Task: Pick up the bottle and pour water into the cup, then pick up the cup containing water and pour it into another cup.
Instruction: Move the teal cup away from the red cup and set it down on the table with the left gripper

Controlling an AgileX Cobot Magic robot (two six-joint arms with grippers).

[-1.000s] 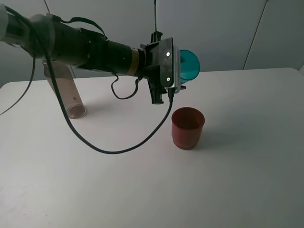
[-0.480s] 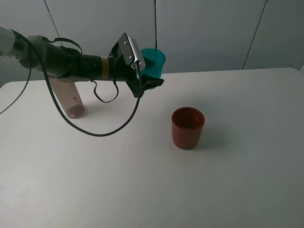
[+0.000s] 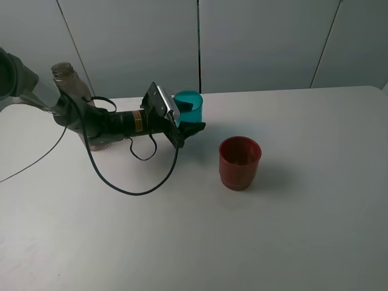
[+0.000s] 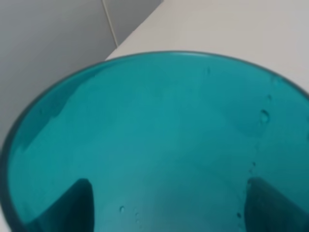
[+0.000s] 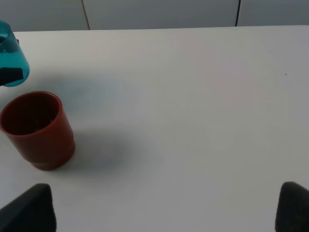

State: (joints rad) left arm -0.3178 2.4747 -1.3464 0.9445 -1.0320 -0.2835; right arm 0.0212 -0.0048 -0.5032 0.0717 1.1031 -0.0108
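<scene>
My left gripper [image 3: 187, 119] is shut on the teal cup [image 3: 189, 104], which it holds upright and low over the table, to the left of and behind the red cup [image 3: 240, 162]. In the left wrist view the teal cup [image 4: 159, 145] fills the picture; droplets cling to its inside, and the dark fingers [image 4: 77, 203] show through its wall. The bottle [image 3: 63, 76] stands at the back left, its lower part hidden behind the left arm. My right gripper [image 5: 161, 210] is open and holds nothing; its view shows the red cup [image 5: 37, 129] and the teal cup [image 5: 10, 55].
A black cable [image 3: 130, 188] loops from the left arm onto the white table [image 3: 291, 242]. A grey panelled wall stands behind the table's far edge [image 3: 291, 91].
The left arm has drawn back to the left and come down. The teal cup has gone from lying on its side high above the red cup to upright near the table.
</scene>
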